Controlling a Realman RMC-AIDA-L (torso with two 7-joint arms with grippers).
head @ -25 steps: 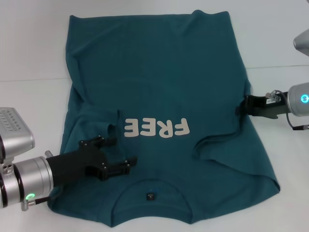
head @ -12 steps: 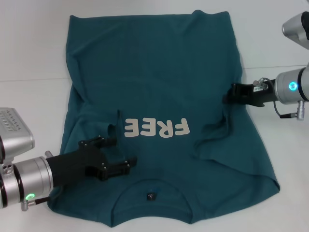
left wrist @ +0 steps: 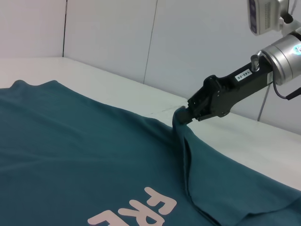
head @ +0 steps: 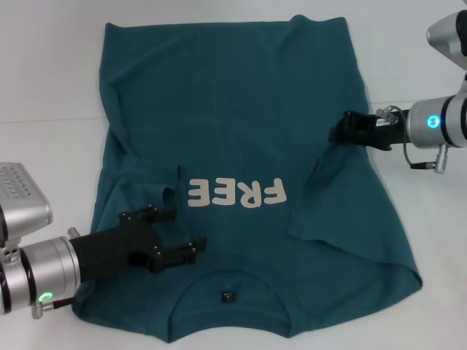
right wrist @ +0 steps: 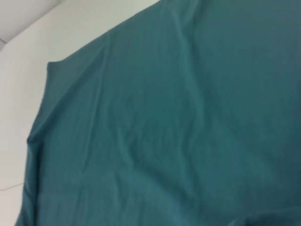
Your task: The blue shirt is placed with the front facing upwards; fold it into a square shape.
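Head view, L to R, all placed relative to the cream "FREE" lettering [head: 236, 192] on the shirt's chest. The blue shirt [head: 233, 95] lies front-up on a white desk [head: 44, 73], collar nearest the robot, hem at the far side, so the lettering reads upside down from the head cam. A small black neck label [head: 228, 296] sits inside the collar, nearer the robot than the lettering.

Left gripper [head: 177, 235]: low on the shirt just left of the lettering and slightly nearer the robot, fingers spread, w/ a small bunched fold of cloth standing up beside its far finger.

Right gripper [head: 340, 131]: to the right of the lettering and farther from the robot, fingers pressed together on the end of the shirt's right sleeve, pinching it. The pinched cloth is raised off the desk and drawn in over the body, forming a slanted flap that runs from the gripper down toward the right end of the lettering. The left wrist cam shows this too: the gripper [left wrist: 184, 114] clamps a peak of lifted fabric, w/ a crease dropping from it.
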